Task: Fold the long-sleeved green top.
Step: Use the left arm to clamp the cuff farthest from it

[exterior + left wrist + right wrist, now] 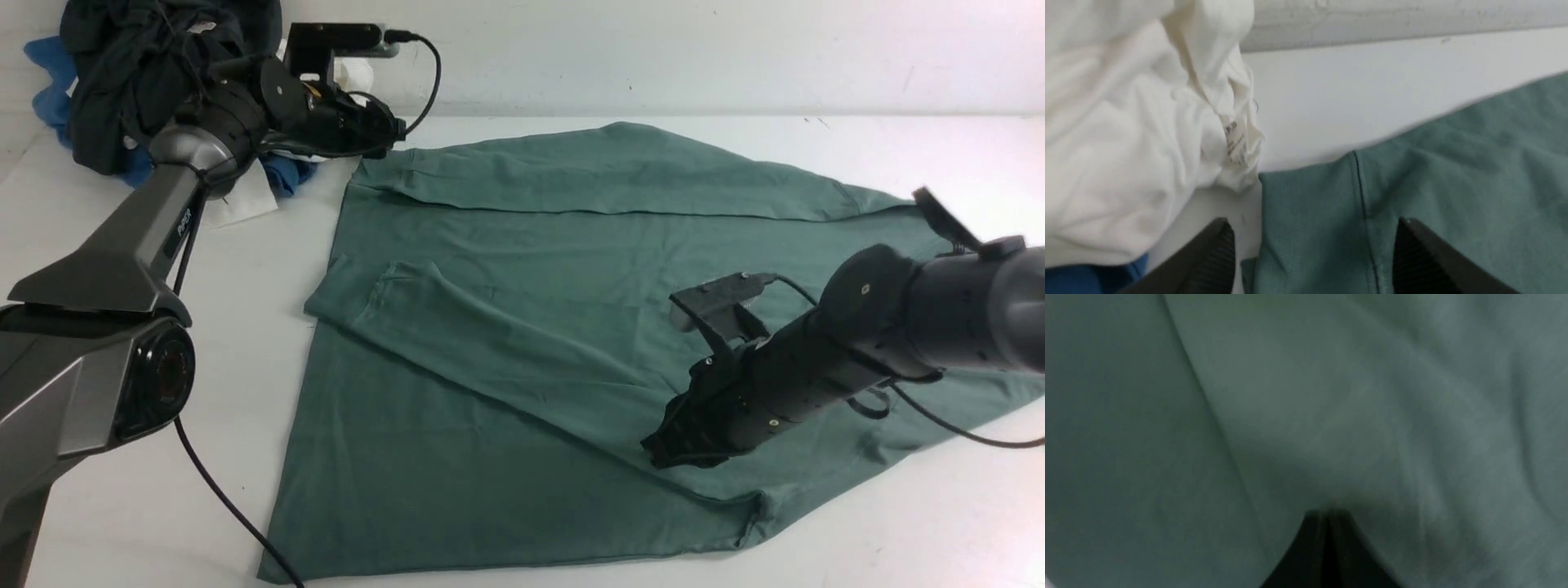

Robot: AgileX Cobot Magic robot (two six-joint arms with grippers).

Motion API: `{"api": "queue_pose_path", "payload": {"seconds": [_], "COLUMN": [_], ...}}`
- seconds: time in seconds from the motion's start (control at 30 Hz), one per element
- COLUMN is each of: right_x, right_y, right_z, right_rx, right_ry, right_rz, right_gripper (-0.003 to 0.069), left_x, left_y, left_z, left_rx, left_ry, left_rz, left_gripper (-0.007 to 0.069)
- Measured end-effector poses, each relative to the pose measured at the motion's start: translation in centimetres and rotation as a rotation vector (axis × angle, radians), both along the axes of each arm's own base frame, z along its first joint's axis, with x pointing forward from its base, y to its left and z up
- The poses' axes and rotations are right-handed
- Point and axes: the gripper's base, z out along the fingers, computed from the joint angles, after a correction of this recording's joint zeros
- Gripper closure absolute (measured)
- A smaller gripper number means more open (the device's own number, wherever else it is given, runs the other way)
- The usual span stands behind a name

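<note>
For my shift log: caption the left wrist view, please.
Left claw open at a corner of the green long-sleeved top, crumpled white garment beside it on the table.

The right arm is covering a chunk of the green long-sleeved top, and the top's near corner is sitting just inside the bottom edge. The right wrist view is coming out all blurry: just green cloth and the right gripper, tips pressed together. The white garment label is looking too smeared to read. The dark clothes pile is getting cropped up top.
</note>
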Motion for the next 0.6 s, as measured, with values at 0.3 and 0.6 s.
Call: {"api": "queue_pose_path", "payload": {"seconds": [0.3,0.6], "right_x": [-2.1,-1.9], "right_y": [-1.7,-0.9], "right_z": [0.6,0.9], "right_rx": [-0.168,-0.081], "right_ry": [0.166,0.141], "right_rz": [0.027,0.025], "right_gripper": [0.0667,0.0667], "left_x": [0.0,0.5], "left_y": [0.0,0.0], "left_z": [0.0,-3.1], "left_rx": [-0.002,-0.001], "left_ry": [-0.006,0.017], "left_rz": [0.002,0.011], "left_gripper": [0.0231,0.0234]}}
